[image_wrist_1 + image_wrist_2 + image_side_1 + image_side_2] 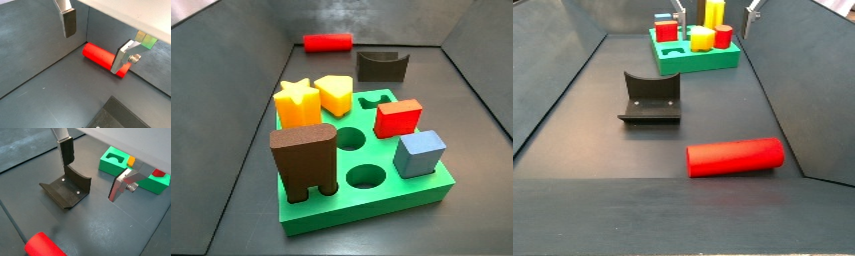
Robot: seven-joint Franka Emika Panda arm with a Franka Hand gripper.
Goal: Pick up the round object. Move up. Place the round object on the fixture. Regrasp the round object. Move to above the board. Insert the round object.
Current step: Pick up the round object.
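On the dark counter [593, 130], nearest the camera in a side view, the round object [735, 156] is lying on its side, a plain red cylinder resting flat and untouched. Just beyond it, apart from it, the fixture [649, 97] is standing with its curved notch empty. Farthest back, the board [698, 52] is sitting with several coloured blocks standing in or on it.

The hand [99, 40] is hanging above the counter with its two silver fingers spread wide and nothing between them; it is released. In a wrist view the round object [102, 57] is showing partly behind one finger [124, 58], while the other finger [69, 22] is standing well clear of it. The cylinder is therefore not yet centred between the pads. In the remaining wrist view the fixture [69, 188] is appearing below the hand [95, 171], with the board [130, 170] beyond and the round object [44, 246] at the frame edge.

Judgement: the first step, picking up the round object, is in hand and not yet done. No grasp is being made, and the fixture and the board's holes are awaiting the piece.

The next move is calling for the hand to shift sideways until the cylinder lies midway between the fingers, descend around its body, and close across its width. A poorly centred closure is risking rolling the cylinder away.
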